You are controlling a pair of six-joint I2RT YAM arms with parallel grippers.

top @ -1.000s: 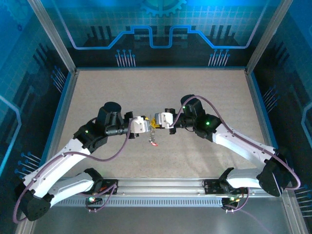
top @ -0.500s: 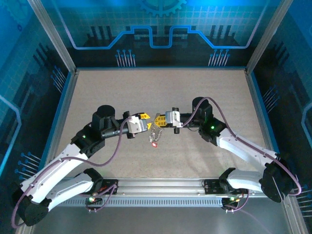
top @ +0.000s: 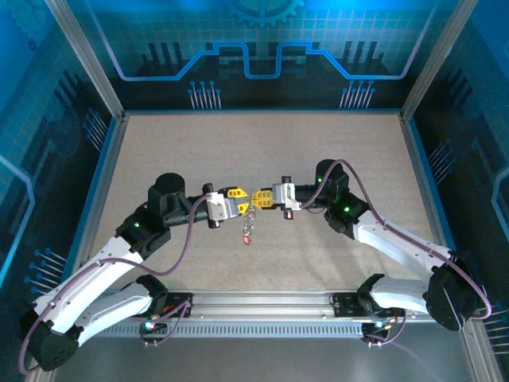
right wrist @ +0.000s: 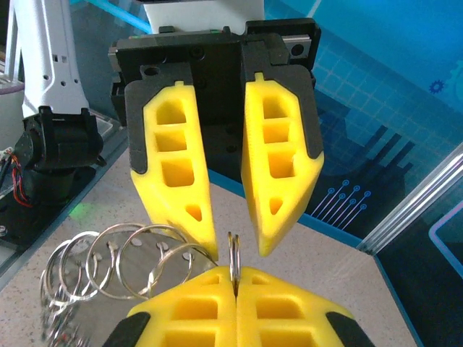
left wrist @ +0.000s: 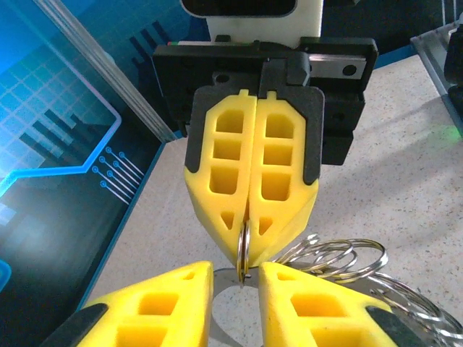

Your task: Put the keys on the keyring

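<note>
- The left claw (right wrist: 236, 247) (yellow ribbed fingers on a black body) stands released, its two tips parted with nothing pinched between them.
- That gap faces the keyring (right wrist: 141, 254), a silvery chain of linked thin wire rings. The chain's end ring stands edge-on just in front of the left tips, in line with the gap, with one flat face turned toward each finger.
- From that end ring the other rings trail off to one side of the claws and down toward the speckled beige table (top: 318, 151). A small red-headed key (top: 248, 237) sits at the chain's far end (I cannot tell whether it hangs clear or touches the table).
- The right claw (left wrist: 245, 249) (same yellow fingers) is clenched on the end ring, tip to tip with the left claw, so it is the nearer of the two. In my judgement the coming move depends on the left fingers meeting that thin edge squarely.
</note>
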